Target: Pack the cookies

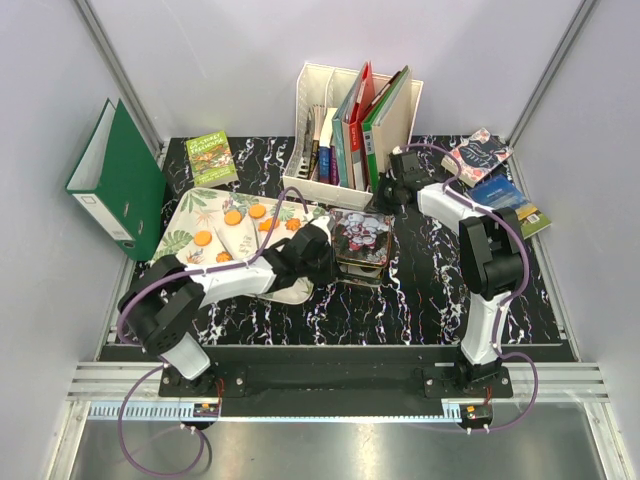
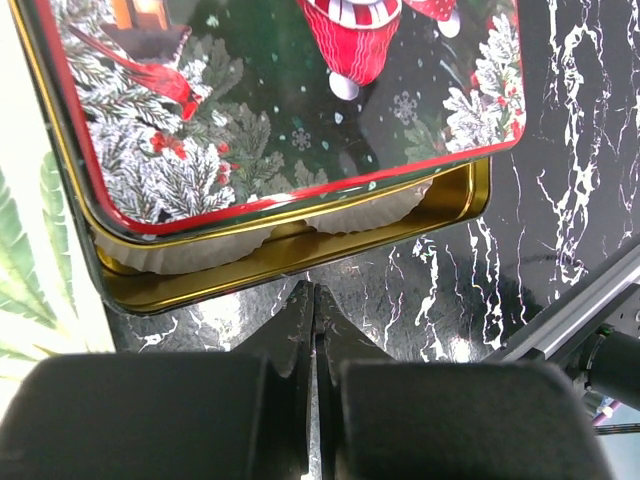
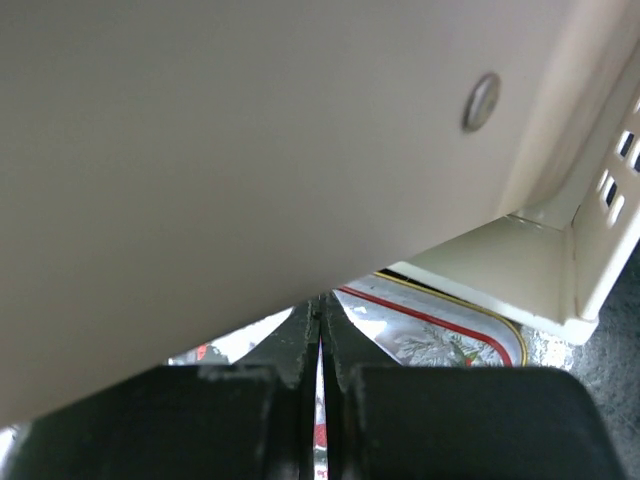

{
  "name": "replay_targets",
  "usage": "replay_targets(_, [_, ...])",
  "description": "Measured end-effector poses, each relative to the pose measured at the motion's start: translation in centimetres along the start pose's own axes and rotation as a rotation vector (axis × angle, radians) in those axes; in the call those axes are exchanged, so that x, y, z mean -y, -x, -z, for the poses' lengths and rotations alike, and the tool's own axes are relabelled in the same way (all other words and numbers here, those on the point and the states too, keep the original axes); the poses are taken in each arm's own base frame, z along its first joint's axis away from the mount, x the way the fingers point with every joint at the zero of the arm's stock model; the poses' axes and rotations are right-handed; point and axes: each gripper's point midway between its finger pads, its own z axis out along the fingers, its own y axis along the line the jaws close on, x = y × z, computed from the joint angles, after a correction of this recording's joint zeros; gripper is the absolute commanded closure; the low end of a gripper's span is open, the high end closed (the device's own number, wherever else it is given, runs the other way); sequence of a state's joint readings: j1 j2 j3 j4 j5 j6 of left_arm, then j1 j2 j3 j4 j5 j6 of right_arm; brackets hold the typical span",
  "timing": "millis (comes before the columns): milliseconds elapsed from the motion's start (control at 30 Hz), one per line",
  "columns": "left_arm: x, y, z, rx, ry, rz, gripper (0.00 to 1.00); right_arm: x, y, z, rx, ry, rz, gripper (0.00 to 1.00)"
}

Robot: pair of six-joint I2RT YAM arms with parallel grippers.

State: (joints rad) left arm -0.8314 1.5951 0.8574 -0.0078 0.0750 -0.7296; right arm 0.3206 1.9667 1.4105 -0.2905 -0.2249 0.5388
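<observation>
Several orange cookies (image 1: pixel 257 211) lie on a leaf-patterned tray (image 1: pixel 190 215) at the left. No green or black cookies show. A tin (image 1: pixel 362 245) with a Christmas-picture lid (image 2: pixel 300 100) stands mid-table. The lid sits askew, showing the gold base (image 2: pixel 300 262) and white paper cups (image 2: pixel 190 258) under it. My left gripper (image 1: pixel 325 245) is shut and empty, its tips (image 2: pixel 314 295) just short of the tin's edge. My right gripper (image 1: pixel 385 195) is shut and empty, close against the white file holder (image 3: pixel 250 150), with the tin lid (image 3: pixel 440 335) below it.
The white file holder (image 1: pixel 355 125) full of books stands at the back centre. A green binder (image 1: pixel 115 180) leans at the left, with a green book (image 1: pixel 212 158) beside it. Two books (image 1: pixel 480 155) lie at the back right. Grey walls enclose the table.
</observation>
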Motion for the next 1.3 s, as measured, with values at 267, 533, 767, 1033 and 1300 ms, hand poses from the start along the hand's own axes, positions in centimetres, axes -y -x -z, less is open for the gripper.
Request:
replay_targets(267, [-0.2, -0.7, -0.5, -0.019, -0.006, 0.016, 1.0, 0.4, -0.4, -0.7, 0.01, 0.01, 0.003, 1.0])
replay_targets(533, [-0.4, -1.6, -0.9, -0.05, -0.008, 0.035, 1.0, 2.1, -2.7, -1.6, -0.002, -0.006, -0.001, 1.0])
replay_targets(767, [-0.4, -2.7, -0.9, -0.086, -0.017, 0.046, 1.0, 2.7, -3.7, -0.5, 0.013, -0.021, 0.003, 1.0])
replay_targets(1033, [-0.5, -3.1, -1.2, -0.099, -0.015, 0.056, 1.0, 1.9, -3.5, 0.5, 0.021, -0.009, 0.011, 0.92])
replay_targets(1300, [-0.3, -2.9, -1.5, -0.09, -0.025, 0.056, 1.0, -1.9, -2.7, 4.1, 0.062, 0.09, 0.046, 0.9])
